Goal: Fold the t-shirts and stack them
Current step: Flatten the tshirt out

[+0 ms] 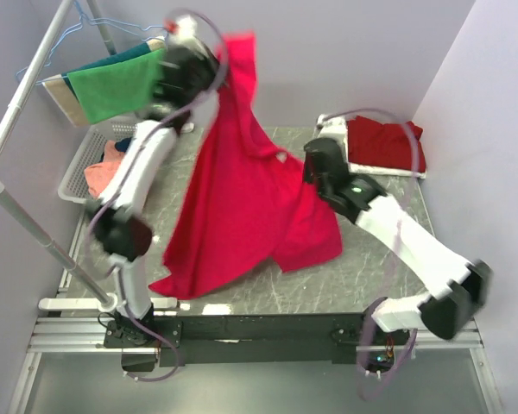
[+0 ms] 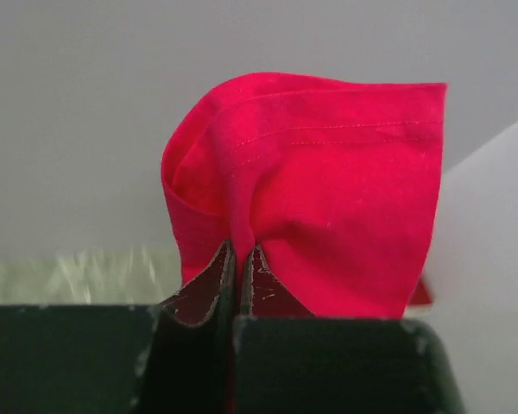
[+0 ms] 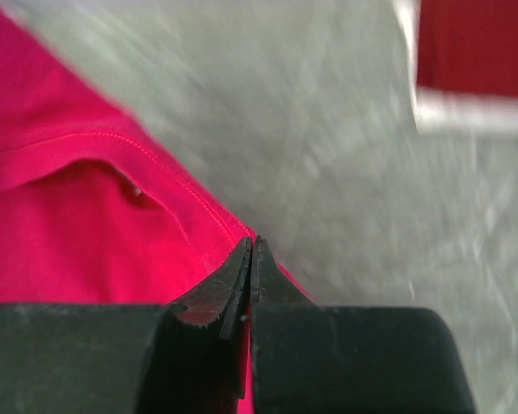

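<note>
A bright pinkish-red t-shirt [image 1: 242, 198] hangs from my raised left gripper [image 1: 209, 62] down to the table, with its lower part spread on the grey top. In the left wrist view my left gripper [image 2: 240, 250] is shut on a bunched fold of this shirt [image 2: 328, 190]. My right gripper [image 1: 315, 166] is raised at the shirt's right edge. In the right wrist view it [image 3: 252, 243] is shut on the shirt's stitched hem [image 3: 60, 233]. A folded maroon-red t-shirt [image 1: 384, 145] lies on a white board at the back right, and it also shows in the right wrist view [image 3: 475, 43].
A metal rack at the far left holds a green towel [image 1: 116, 86] with teal and beige ones behind it. A white basket [image 1: 76, 177] below it holds a salmon-orange shirt [image 1: 102, 177]. Walls close in at the back and right.
</note>
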`<state>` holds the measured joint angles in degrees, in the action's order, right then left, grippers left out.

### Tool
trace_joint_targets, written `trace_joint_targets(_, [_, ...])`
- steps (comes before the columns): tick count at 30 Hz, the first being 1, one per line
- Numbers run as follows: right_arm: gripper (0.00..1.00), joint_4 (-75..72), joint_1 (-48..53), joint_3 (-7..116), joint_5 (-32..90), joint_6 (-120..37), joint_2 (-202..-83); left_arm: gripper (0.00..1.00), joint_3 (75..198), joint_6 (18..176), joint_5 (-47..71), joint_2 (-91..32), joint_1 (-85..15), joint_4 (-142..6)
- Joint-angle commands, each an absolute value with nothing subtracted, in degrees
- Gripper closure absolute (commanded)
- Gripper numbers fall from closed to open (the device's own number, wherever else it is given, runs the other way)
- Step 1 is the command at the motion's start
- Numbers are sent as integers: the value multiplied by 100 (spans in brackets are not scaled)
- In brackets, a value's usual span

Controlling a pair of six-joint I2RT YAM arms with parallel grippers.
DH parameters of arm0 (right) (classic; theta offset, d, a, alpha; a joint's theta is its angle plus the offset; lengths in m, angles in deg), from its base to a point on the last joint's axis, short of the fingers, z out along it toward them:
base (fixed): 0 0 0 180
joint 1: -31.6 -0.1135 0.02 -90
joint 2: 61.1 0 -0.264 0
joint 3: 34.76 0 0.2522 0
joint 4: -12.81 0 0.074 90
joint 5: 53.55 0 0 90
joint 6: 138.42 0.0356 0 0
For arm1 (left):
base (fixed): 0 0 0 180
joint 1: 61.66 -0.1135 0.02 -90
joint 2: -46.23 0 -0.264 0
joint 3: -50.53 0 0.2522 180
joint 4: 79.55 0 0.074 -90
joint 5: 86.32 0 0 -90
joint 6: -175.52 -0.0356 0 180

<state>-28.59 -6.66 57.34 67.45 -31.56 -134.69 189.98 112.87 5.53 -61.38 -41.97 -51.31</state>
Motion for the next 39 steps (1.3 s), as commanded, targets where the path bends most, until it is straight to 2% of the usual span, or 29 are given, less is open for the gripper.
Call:
trace_joint_targets(1, [100, -3093, -102, 4837, 7083, -1681, -13905, 99, 18988, 11557, 1334, -7334, -3943, -5138])
trace_joint_targets(4, [100, -3153, 100, 4615, 7038, -1266, -14265, 98, 19207, 11531, 1378, -8283, -3802, -5191])
trace_joint_targets(5, [100, -3328, 127, 4684, 7177, -1117, -14406, 93, 19330, 11540, 1379, -8540, -3784, -5147])
trace_joint_targets(6, [100, -3721, 162, 4772, 7413, -967, -14547, 79, 19610, 11540, 1379, -8786, -3766, -5034])
trace_joint_targets(7, [100, -3873, 250, 4955, 7450, -879, -14783, 35, 19717, 11540, 1335, -9172, -3775, -4998])
trace_joint_targets(9, [100, -4355, 329, 5124, 7661, -624, -14960, 24, 19806, 11505, 1133, -9394, -3801, -4875])
trace_joint_targets(10, [100, -4454, 382, 5229, 7723, -545, -15048, 1, 19771, 11444, 1028, -9421, -3810, -4822])
trace_joint_targets(15, [100, -4999, 672, 5081, 7829, -105, -15093, 1, 18658, 11347, 570, -8685, -4029, -4962])
trace_joint_targets(24, [100, -5149, 1444, 4010, 7381, 501, -15321, 1, 17839, 10732, -27, -7340, -4241, -4092])
trace_joint_targets(39, [100, -5484, 2983, 3173, 7407, 1258, -15339, 2, 14982, 11267, 157, -5143, -4250, -3398])
